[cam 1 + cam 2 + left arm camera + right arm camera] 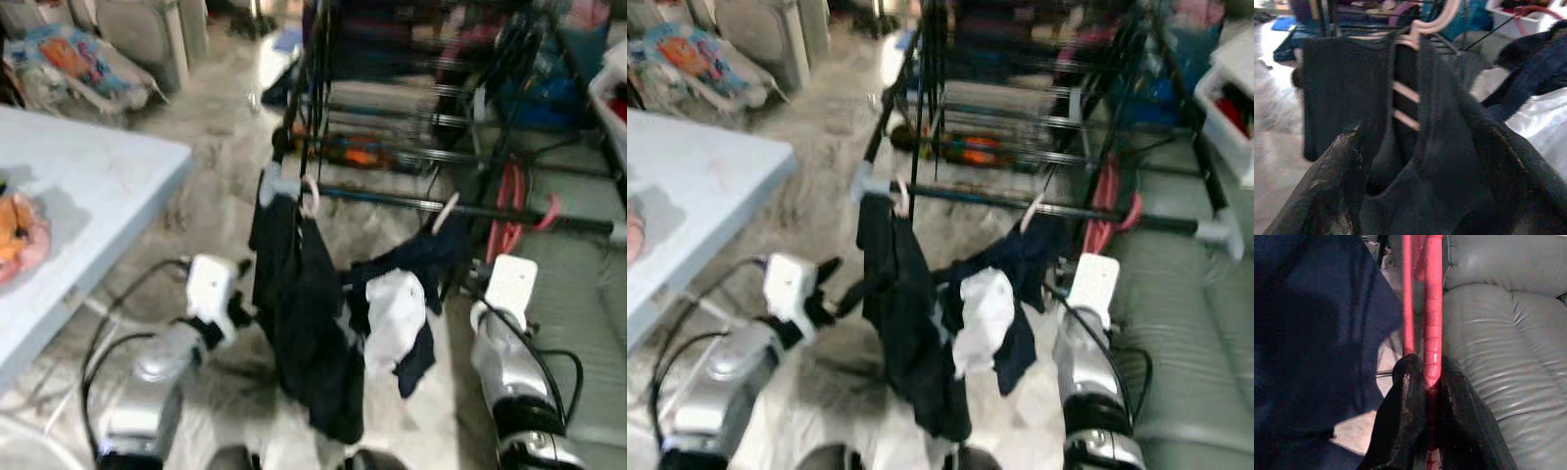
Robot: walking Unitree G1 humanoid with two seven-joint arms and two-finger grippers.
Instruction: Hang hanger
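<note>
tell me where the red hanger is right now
The red hanger is pinched between the right gripper fingers, on the robot's right beside the grey sofa, just right of the dark clothes hanging on the rack's rail.

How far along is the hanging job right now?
Done: two pink hangers with dark clothes already hang on the rack rail. In hand: the right pincer is shut on a red hanger; the left pincer is open at the hanging clothes. Left: hooking the red hanger onto the rail.
</note>
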